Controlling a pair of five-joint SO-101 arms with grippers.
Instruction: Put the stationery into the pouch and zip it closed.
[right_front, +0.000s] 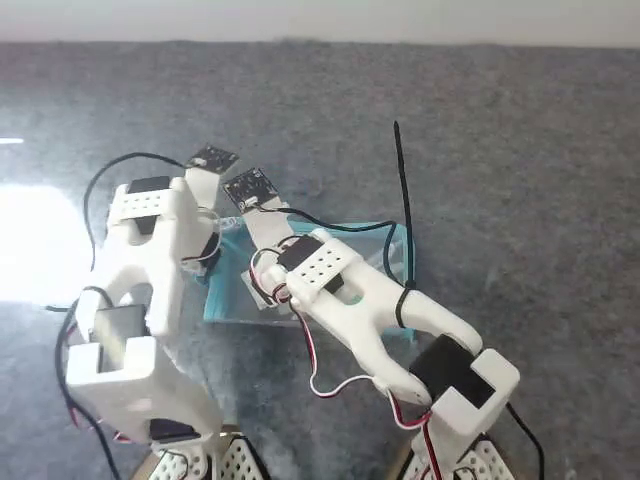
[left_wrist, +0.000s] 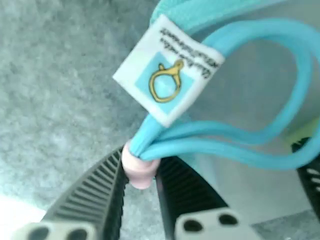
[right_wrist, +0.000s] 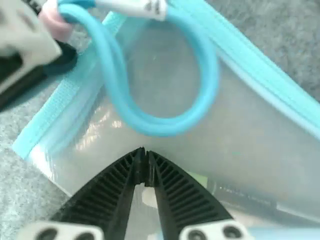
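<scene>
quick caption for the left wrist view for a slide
The left gripper clamps the pink bead on the pouch's blue pull cord, beside its white tag.

We see a grey, speckled counter (right_front: 520, 160) with a bright patch of glare on the left arm's side. One translucent pouch (right_front: 228, 298) with turquoise edging lies flat near its middle. The left arm's base (right_front: 190, 462) and the right arm's base (right_front: 470, 462) stand at its near edge.
</scene>
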